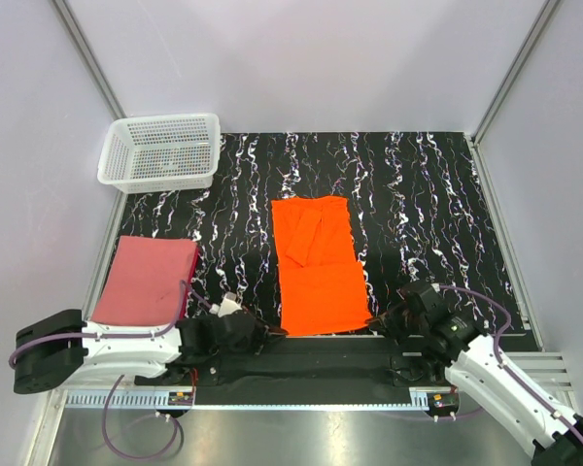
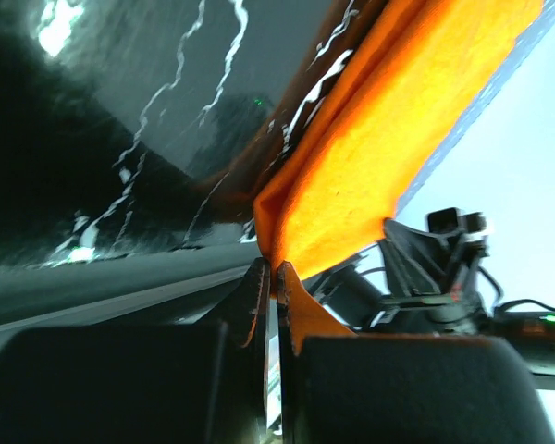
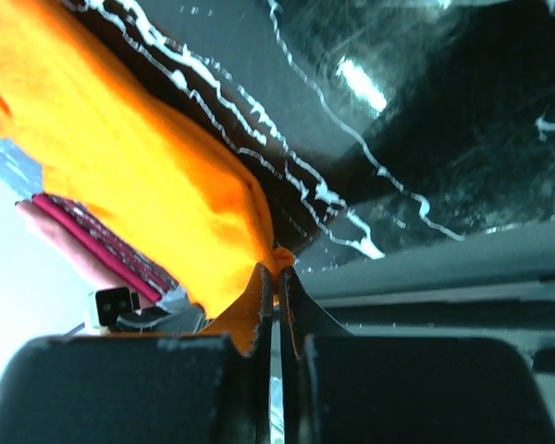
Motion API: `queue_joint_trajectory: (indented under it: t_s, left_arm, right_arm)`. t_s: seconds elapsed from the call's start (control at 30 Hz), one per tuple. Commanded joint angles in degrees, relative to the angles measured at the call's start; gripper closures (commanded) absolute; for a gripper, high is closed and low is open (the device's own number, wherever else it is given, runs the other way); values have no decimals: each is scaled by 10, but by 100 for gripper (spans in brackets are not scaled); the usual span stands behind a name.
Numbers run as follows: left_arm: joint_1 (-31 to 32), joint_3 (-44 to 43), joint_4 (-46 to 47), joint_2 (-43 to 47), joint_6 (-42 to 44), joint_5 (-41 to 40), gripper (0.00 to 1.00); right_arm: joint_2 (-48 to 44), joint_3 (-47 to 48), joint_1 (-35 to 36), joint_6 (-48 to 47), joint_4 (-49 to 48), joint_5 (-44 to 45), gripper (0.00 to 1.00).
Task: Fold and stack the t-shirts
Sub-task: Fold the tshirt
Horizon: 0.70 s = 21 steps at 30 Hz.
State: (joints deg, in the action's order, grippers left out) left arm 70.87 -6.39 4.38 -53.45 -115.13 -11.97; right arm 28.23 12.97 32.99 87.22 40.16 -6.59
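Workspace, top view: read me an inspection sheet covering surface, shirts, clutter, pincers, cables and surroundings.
Surface: black marbled table, flat.
Job's things: orange t-shirt lies mid-table, folded into a long strip; pink-red t-shirt lies folded at the left edge.
Clutter: white mesh basket in the far left corner.
Pincers: left pincer and right pincer are each shut on a near corner of the orange t-shirt.
Cables: purple cables loop along both arms.
Surroundings: white walls; metal rails along the table edges; a shiny metal surface in front.

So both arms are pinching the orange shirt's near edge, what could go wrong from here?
1. The left end effector and right end effector each pinch only a sliver of the orange t-shirt; a corner may slip out when lifted.
2. The tucked-in sleeve might flop open.
3. The left arm lies beside the folded pink-red t-shirt and could nudge it.
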Motion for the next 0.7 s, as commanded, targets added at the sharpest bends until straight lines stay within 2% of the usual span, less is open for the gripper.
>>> queue_joint_trajectory:
  t_s: [0.0,0.27,0.37,0.53,0.67]
  left_arm:
    - [22,-12,-33,11,-106,-49,100]
    - [49,-20,-42,22,-122,-68,100]
    - [55,-34,-75,33,-113,-80,100]
    - [59,-79,-119,35,-57,-99,100]
    - [59,-137,-162,32,7,-157,100]
  right_arm:
    - [-20,23,4,-8,54,0,100]
    - [-55,27,4,-13,87,-7,100]
    - [-53,34,4,-21,91,-15,100]
    - [-52,52,4,-47,81,-24,100]
    - [-5,118,4,-84,55,1,100]
